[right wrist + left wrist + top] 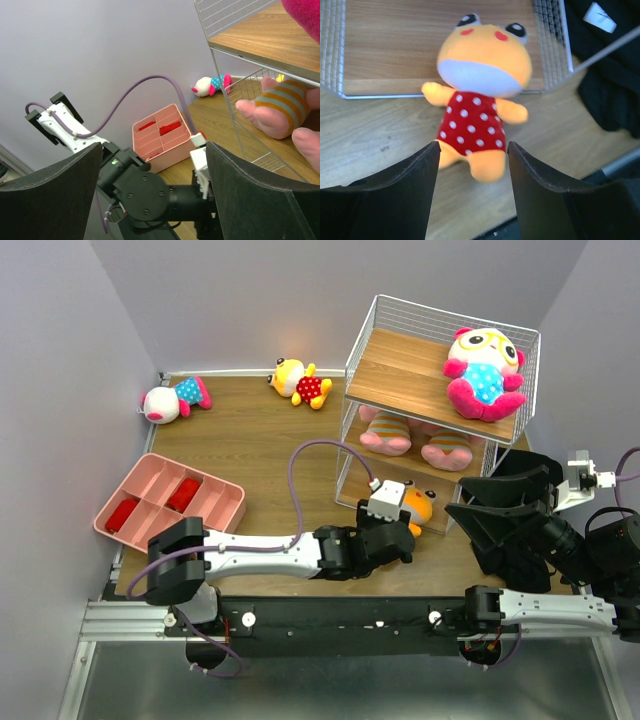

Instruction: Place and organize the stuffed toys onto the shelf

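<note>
The shelf [400, 365] stands at the back right. A white-faced toy [484, 370] sits on its top board. Two pink striped pigs [385, 432] [450, 450] lie on the middle board. A yellow toy in a red dotted outfit [477, 95] lies with its head on the bottom board [395, 45] and its body on the table. My left gripper [472, 150] is open, its fingertips on either side of the toy's legs, not touching. A second yellow toy [298, 380] and a second white-faced toy [172, 398] lie at the far table edge. My right gripper [152, 150] is open and empty.
A pink divided tray [170, 502] with red items sits at the near left; it also shows in the right wrist view [160, 132]. The left arm [145, 190] lies in front of the right gripper. Grey walls close in the table's back and sides.
</note>
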Robot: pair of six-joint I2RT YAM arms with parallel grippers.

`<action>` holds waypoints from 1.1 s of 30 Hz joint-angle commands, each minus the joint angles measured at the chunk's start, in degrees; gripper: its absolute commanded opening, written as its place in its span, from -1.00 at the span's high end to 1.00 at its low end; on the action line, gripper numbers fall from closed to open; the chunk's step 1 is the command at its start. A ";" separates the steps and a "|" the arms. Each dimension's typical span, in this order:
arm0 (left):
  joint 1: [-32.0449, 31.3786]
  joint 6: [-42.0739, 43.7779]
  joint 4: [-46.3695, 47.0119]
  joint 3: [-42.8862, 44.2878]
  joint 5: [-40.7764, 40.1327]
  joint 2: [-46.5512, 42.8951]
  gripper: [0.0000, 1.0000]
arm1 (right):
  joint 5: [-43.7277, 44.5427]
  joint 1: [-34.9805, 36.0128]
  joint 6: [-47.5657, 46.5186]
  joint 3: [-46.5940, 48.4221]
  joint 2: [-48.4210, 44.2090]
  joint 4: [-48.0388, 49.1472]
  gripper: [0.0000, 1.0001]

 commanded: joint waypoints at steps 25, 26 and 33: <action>0.07 -2.98 16.55 -12.07 6.74 6.61 0.31 | 0.43 0.14 0.21 0.08 0.52 -0.36 -0.81; 0.07 -2.11 16.55 -11.02 5.95 7.05 0.31 | 0.35 0.14 0.30 0.08 0.43 -0.36 -0.81; 0.60 0.44 16.63 -7.59 3.40 9.69 0.31 | 0.43 0.05 0.21 -0.71 -0.71 0.25 -0.81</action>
